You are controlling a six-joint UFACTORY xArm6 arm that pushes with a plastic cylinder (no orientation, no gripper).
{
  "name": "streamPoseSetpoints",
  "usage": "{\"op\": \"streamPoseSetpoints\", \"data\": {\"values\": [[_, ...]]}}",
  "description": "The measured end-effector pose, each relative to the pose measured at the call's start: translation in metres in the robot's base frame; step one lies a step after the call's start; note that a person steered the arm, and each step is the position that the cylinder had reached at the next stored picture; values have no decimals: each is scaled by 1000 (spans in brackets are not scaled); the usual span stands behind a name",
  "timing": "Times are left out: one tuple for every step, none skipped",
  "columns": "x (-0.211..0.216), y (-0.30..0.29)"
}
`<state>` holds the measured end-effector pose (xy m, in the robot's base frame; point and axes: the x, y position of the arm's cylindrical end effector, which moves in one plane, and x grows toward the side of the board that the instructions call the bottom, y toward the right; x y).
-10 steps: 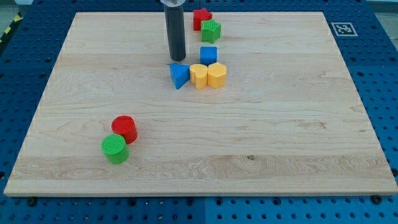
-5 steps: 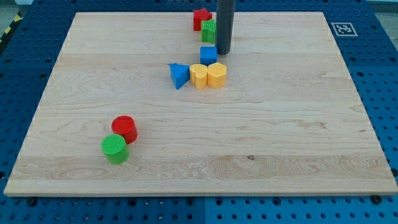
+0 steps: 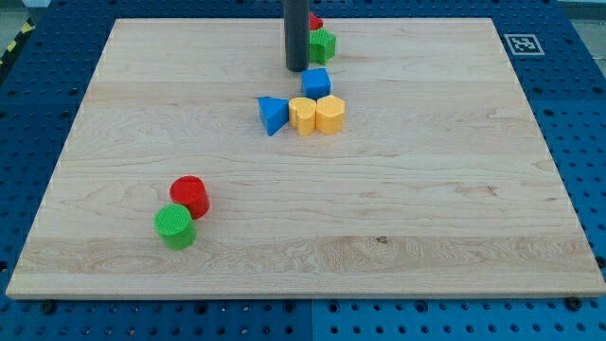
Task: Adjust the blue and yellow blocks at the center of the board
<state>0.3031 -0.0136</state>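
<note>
My tip (image 3: 296,68) is just up-left of the blue cube (image 3: 317,82), a small gap apart. Below the cube sit two yellow blocks side by side: a hexagonal one (image 3: 302,116) and a heart-like one (image 3: 329,114), touching each other. A blue triangle (image 3: 273,115) lies just left of the heart-like yellow block. The rod partly hides a red block (image 3: 314,21) near the view's top; a green block (image 3: 323,44) sits right of the rod.
A red cylinder (image 3: 189,196) and a green cylinder (image 3: 174,225) touch each other at the view's lower left. The wooden board (image 3: 454,189) ends in blue perforated table on all sides. A marker tag (image 3: 524,44) sits at the top right corner.
My tip swung from left of the blue cube to its right, then back to its upper left. The blue cube has shifted slightly. The other blocks have not moved.
</note>
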Motion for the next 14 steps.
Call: {"op": "streamPoseSetpoints", "data": {"values": [[13,24],[34,49],[42,50],[42,13],[42,-42],[42,-96],[76,-105],[103,-86],[113,-53],[109,-38],[90,-37],[86,-36],[86,-45],[86,-48]]}}
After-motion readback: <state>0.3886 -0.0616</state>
